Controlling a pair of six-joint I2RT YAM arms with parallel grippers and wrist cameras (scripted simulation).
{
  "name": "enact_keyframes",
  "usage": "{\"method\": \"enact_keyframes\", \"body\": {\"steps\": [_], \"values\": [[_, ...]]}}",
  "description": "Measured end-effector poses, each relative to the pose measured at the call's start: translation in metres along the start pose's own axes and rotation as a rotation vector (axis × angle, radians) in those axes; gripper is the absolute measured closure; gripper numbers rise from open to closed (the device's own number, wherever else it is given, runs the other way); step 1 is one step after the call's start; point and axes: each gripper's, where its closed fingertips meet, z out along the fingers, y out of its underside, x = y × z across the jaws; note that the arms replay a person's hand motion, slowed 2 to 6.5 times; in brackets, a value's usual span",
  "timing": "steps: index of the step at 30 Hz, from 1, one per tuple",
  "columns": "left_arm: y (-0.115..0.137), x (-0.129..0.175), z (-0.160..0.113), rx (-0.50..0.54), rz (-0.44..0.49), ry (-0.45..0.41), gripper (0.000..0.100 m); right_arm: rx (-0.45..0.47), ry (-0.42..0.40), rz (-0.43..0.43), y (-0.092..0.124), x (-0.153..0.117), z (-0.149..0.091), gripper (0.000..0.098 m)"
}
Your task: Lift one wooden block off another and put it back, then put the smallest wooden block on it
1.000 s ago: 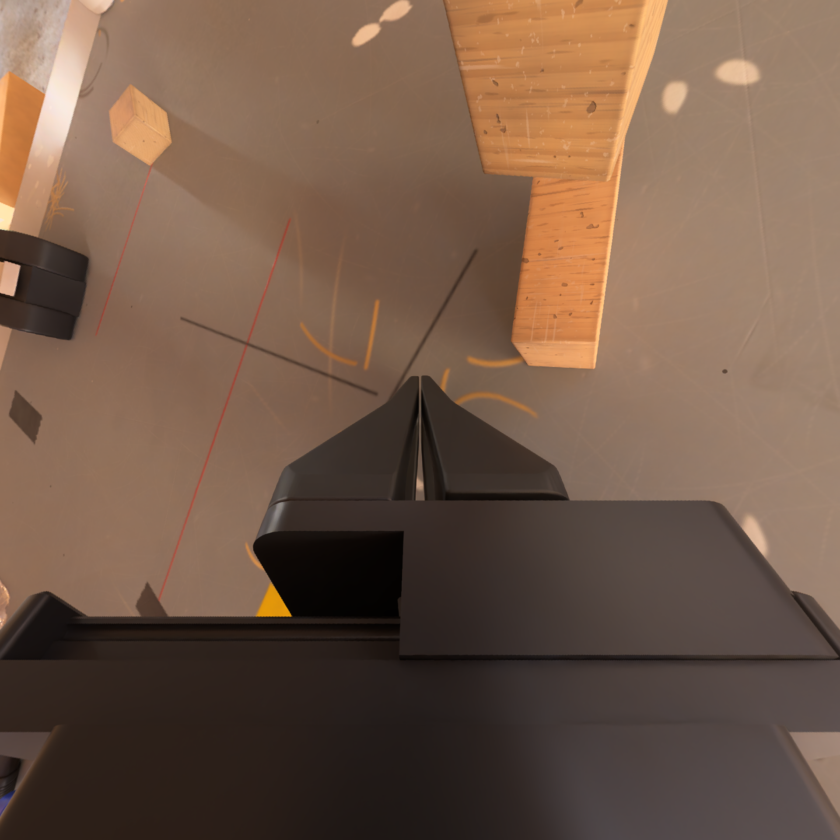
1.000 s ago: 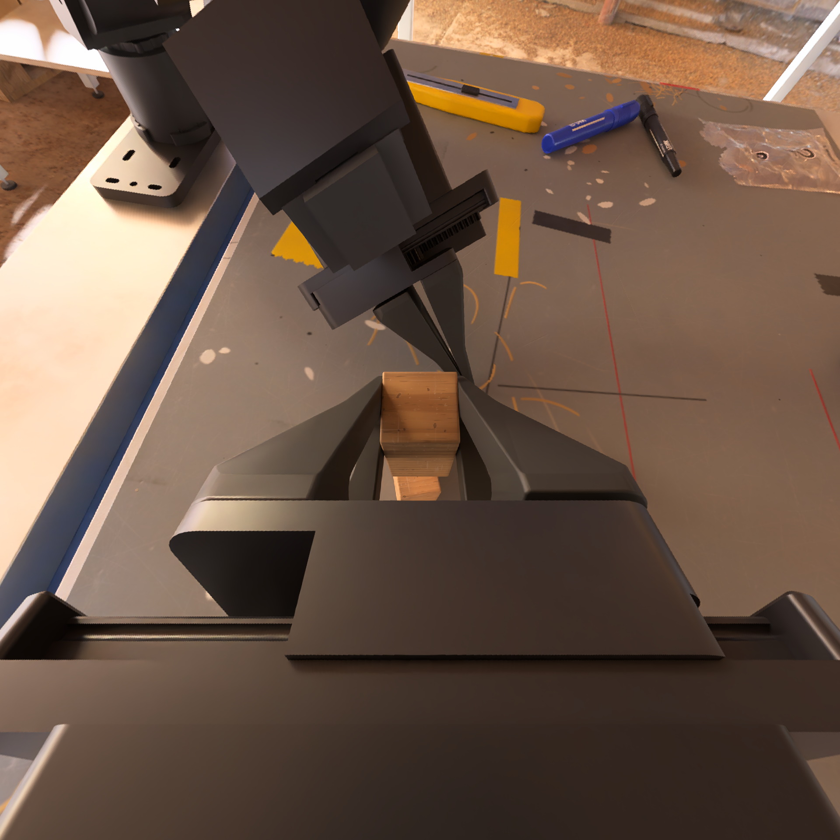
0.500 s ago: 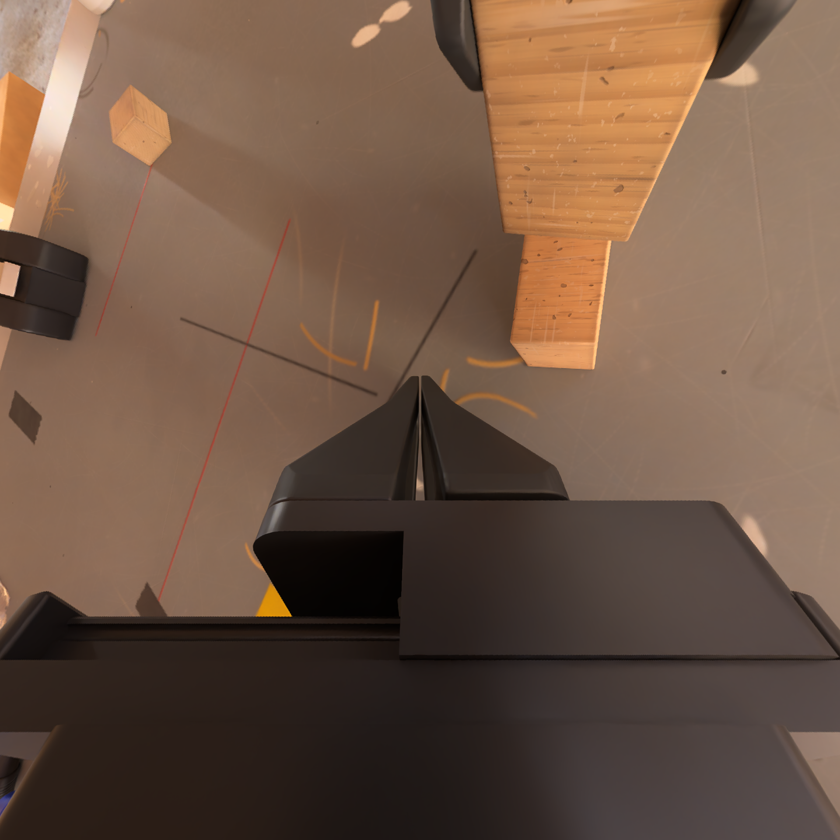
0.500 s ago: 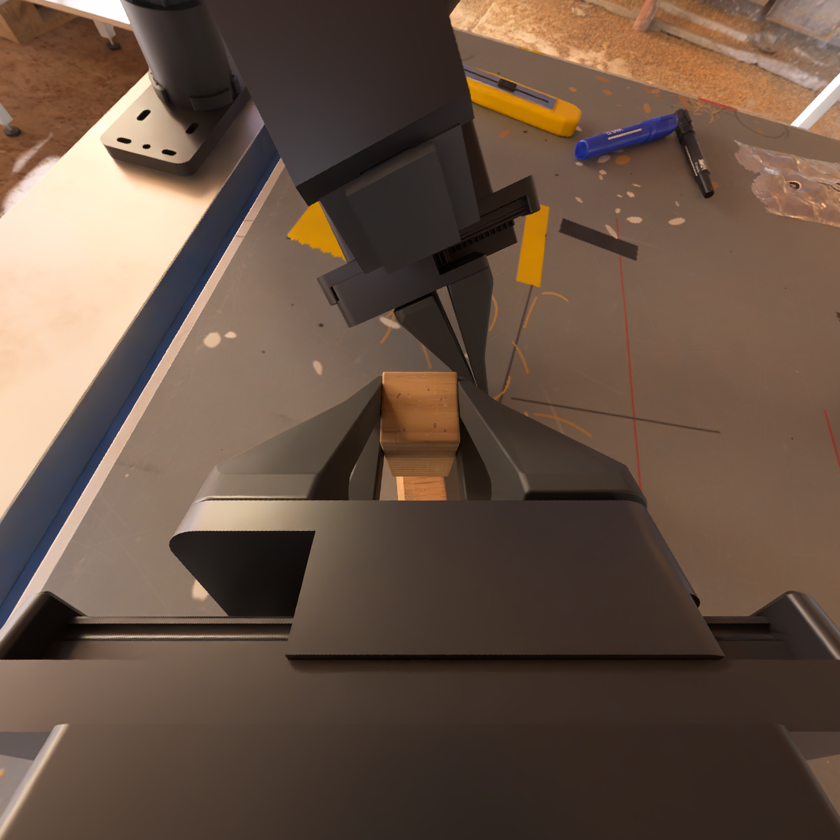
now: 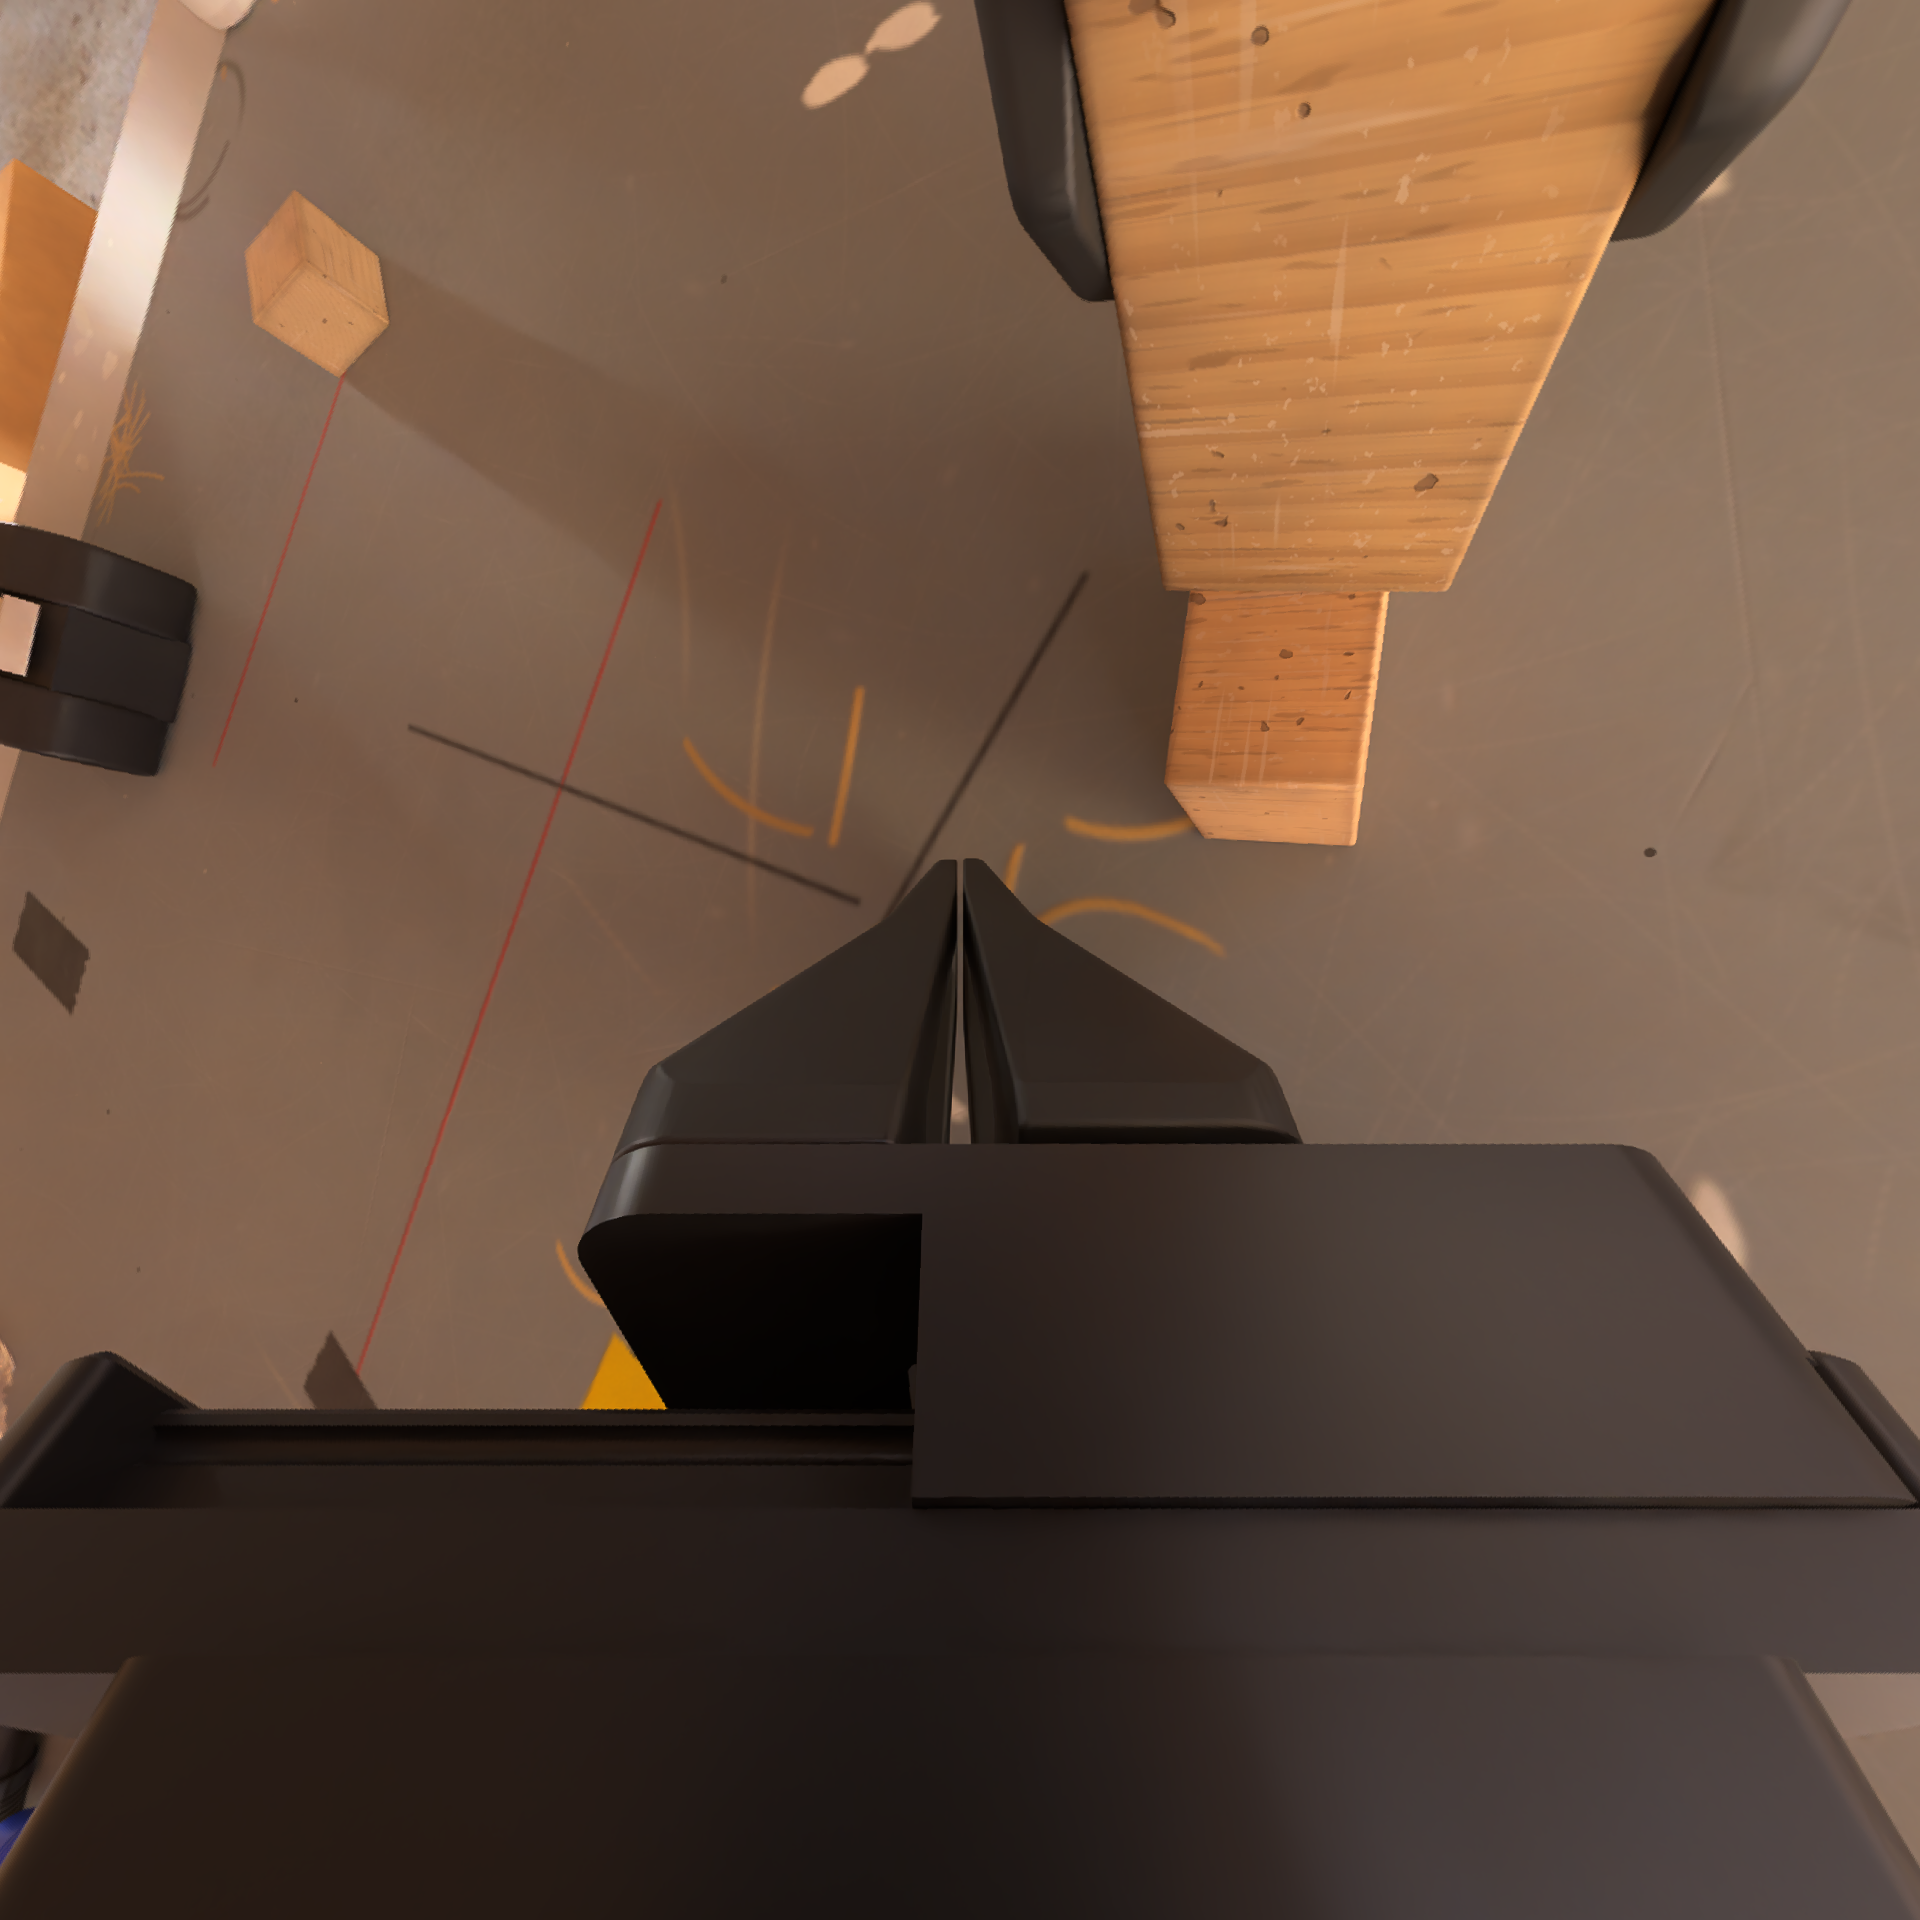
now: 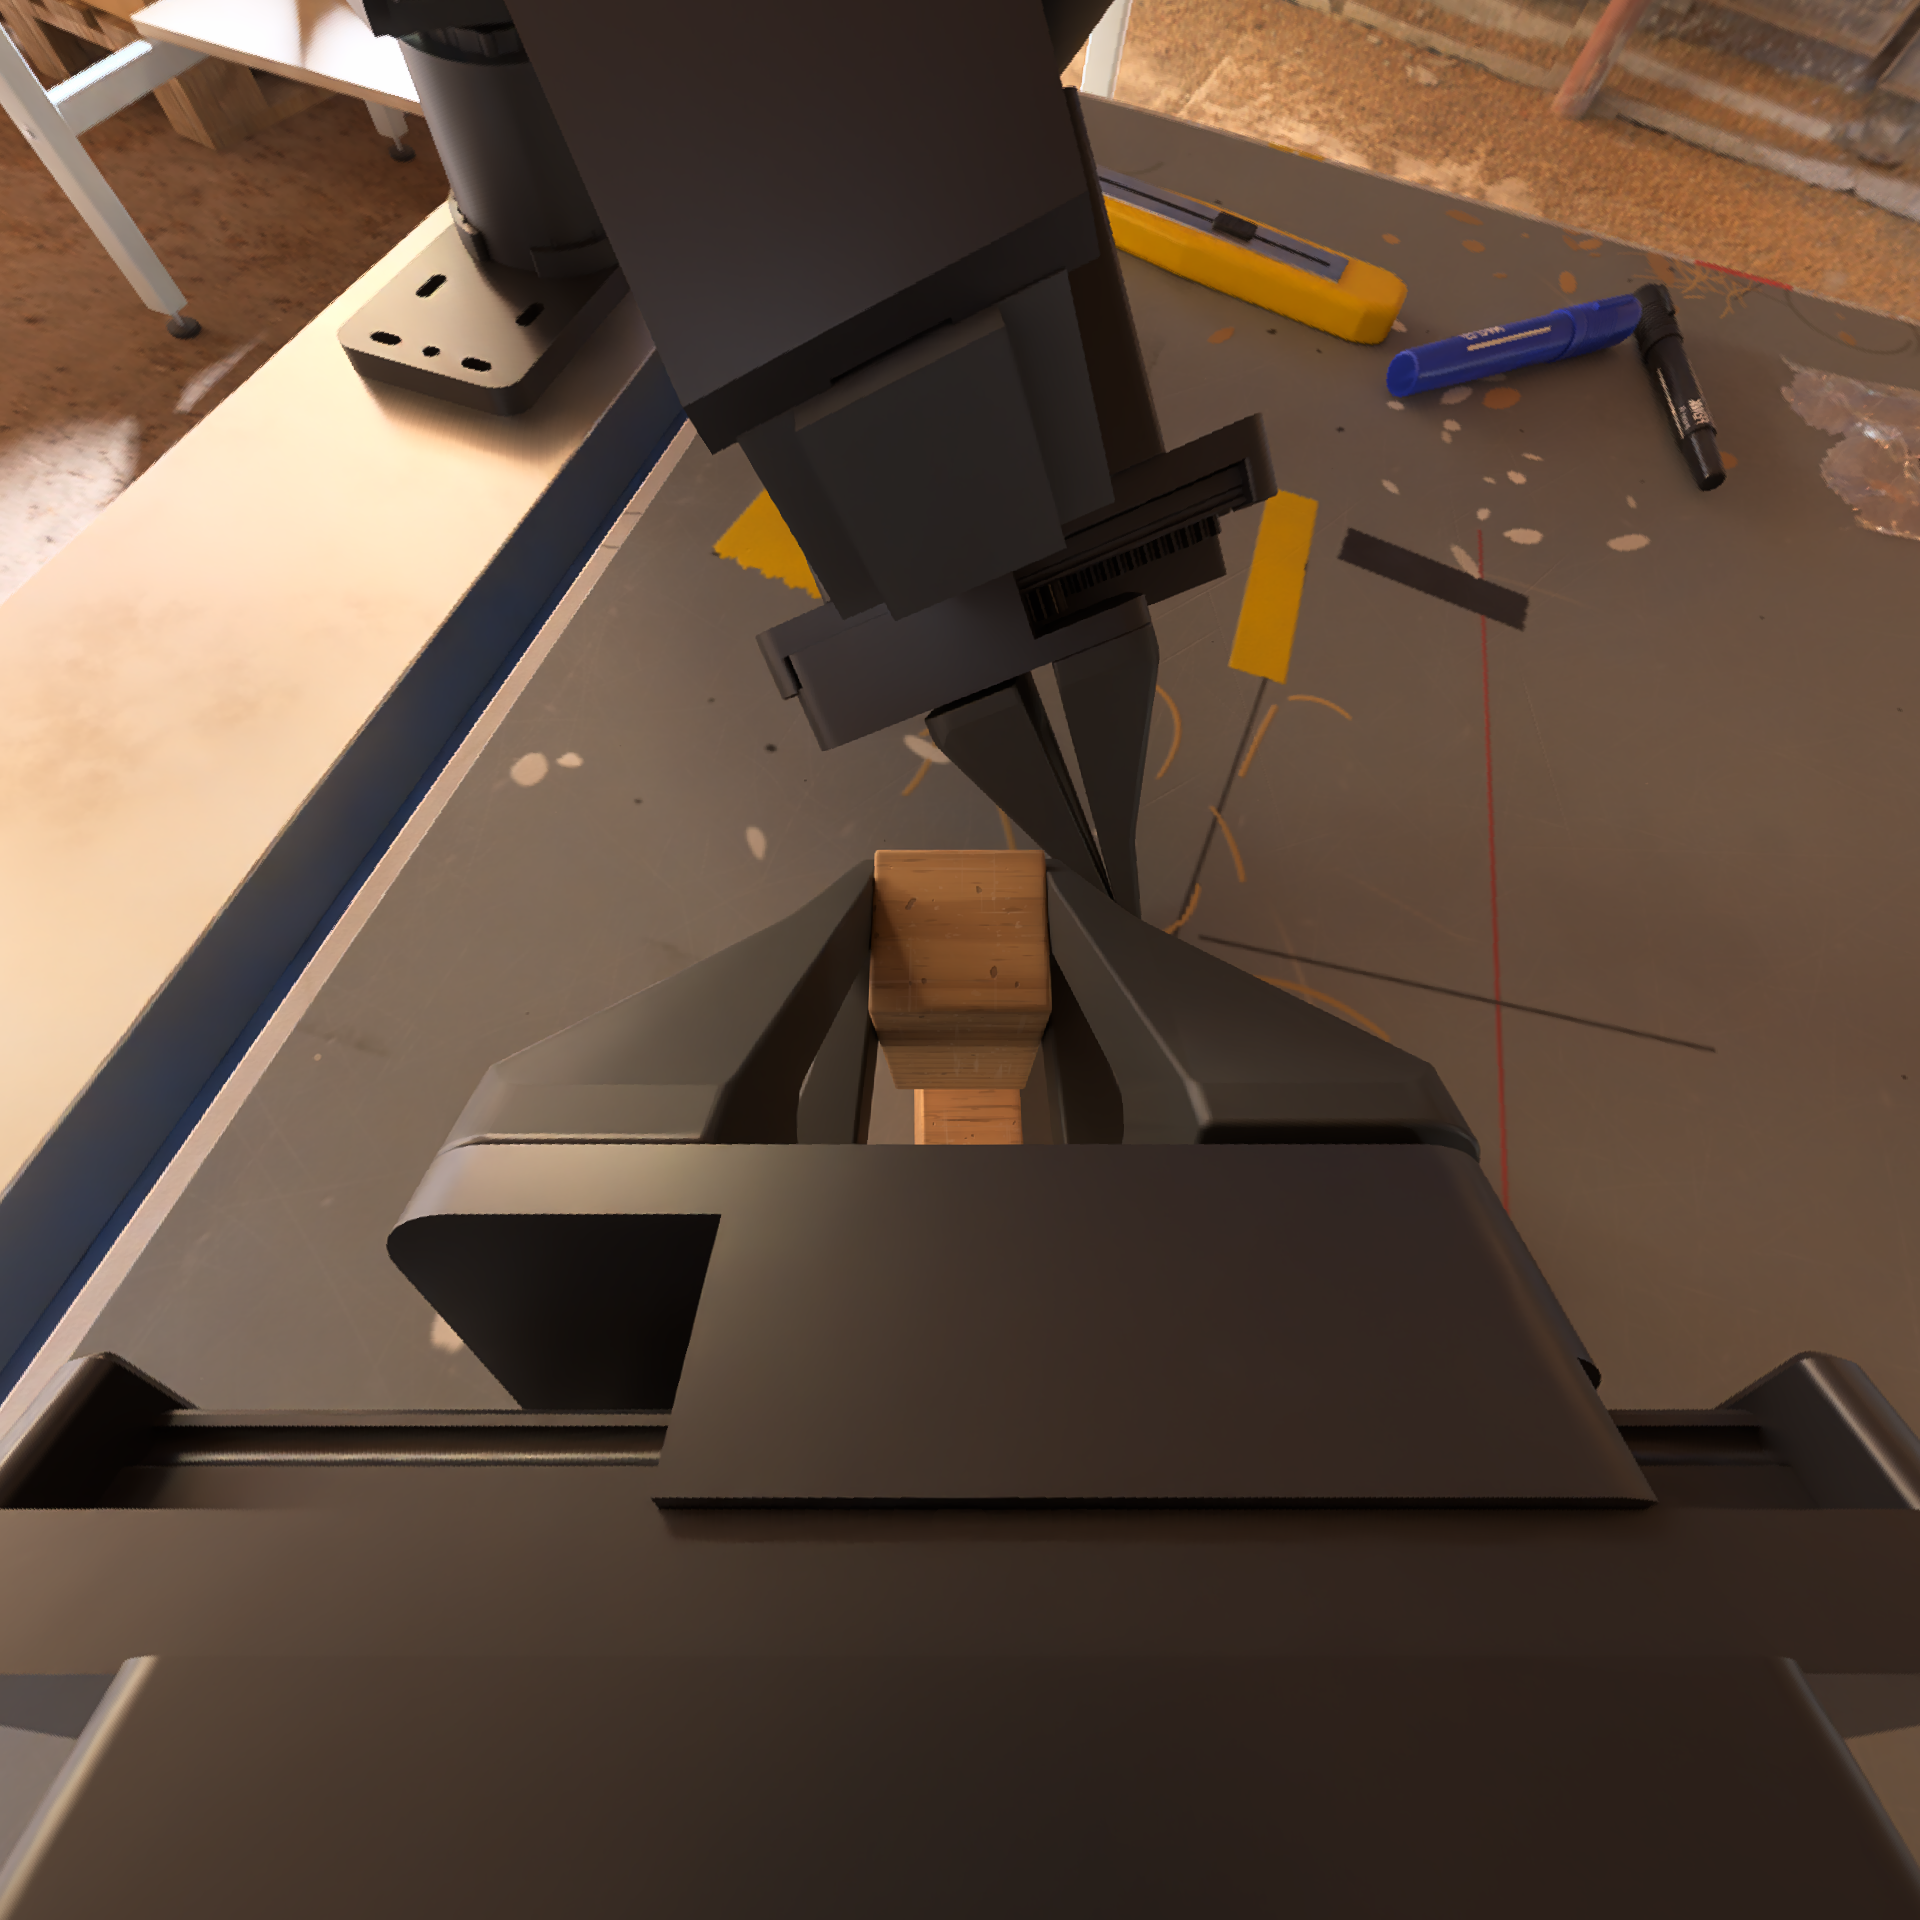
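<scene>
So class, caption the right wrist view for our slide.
Right gripper holds a wooden block raised above the lower block; left gripper shut beside.

The right gripper point(image 6: 958, 940) clamps a wooden block point(image 6: 956, 935) between its fingers, raised above the bench point(image 6: 416, 935). Just beyond that block, the left gripper point(image 5: 962, 868) points downward, fingers pressed together.

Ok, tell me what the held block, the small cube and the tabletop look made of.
Held block: pale wood, unvarnished-looking matte, with grain lines and dark knots.
Small cube: also wood, smoother, with faint grain.
Tabletop: grey, matte, scratched and paint-flecked; material unclear, perhaps laminate or painted board.
</scene>
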Motion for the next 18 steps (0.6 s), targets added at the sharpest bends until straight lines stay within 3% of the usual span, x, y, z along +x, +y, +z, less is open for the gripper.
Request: {"method": "enact_keyframes", "body": {"steps": [18], "values": [[-0.0005, 0.0008, 0.0001, 0.001, -0.003, 0.005, 0.099, 0.001, -0.026, -0.008, 0.0066, 0.0016, 0.0000, 0.0731]]}}
